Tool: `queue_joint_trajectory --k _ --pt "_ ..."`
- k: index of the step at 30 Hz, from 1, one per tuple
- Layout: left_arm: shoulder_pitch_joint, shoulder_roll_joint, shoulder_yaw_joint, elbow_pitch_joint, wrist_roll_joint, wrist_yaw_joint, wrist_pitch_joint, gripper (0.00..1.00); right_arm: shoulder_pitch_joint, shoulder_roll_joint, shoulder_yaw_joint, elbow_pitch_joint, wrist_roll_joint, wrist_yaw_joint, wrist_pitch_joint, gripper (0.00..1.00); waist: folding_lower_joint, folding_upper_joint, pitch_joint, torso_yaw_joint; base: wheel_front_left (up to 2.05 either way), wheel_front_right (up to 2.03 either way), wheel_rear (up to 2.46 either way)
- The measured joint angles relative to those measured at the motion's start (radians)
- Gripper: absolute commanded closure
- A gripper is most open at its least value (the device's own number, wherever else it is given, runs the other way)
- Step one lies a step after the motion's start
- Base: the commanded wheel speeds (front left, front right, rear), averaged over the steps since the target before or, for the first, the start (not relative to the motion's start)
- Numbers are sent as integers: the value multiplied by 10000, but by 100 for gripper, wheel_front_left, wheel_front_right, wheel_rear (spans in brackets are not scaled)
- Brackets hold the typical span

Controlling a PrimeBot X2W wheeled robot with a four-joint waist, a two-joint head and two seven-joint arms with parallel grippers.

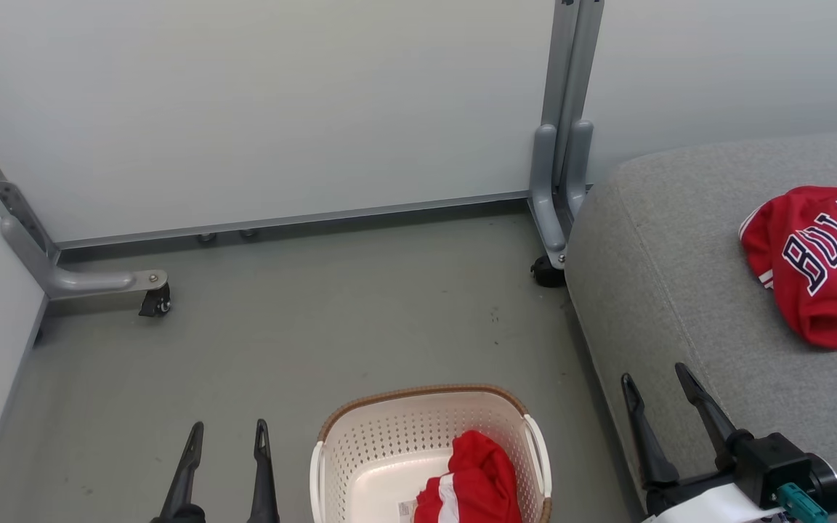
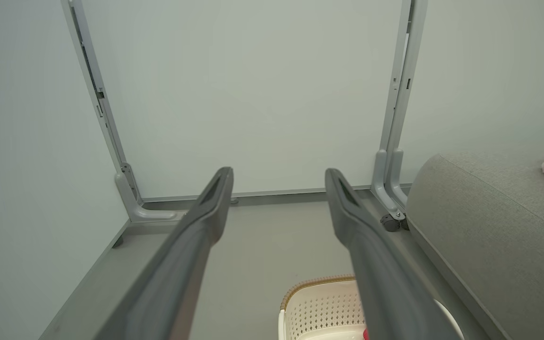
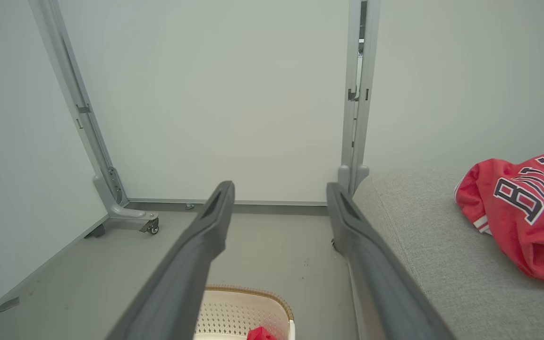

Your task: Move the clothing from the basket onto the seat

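Note:
A red jersey [image 1: 822, 261] with black white-edged letters lies crumpled on the grey seat [image 1: 680, 290] at the right; it is also in the right wrist view [image 3: 522, 212]. The cream basket [image 1: 382, 450] stands on the floor at the bottom centre, and a red piece with a white stripe [image 1: 473, 479] lies in its right half. My left gripper [image 1: 228, 432] is open to the left of the basket, holding nothing. Over the seat's front left edge, my right gripper [image 1: 656, 378] is open and empty too.
Pale partition panels stand behind, on grey metal feet with castors [image 1: 157, 301] [image 1: 546, 270]. The grey floor [image 1: 360, 312] lies between the panels, the basket and the seat. Another panel closes the left side.

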Motion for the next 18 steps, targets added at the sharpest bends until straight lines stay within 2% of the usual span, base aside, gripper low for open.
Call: queue_joint_trajectory --k 18 --pt "-32 -8 -56 226 35 -105 0 0 -72 -56 107 -79 -31 0 0 0 0 0 102 -117 0 0 0"
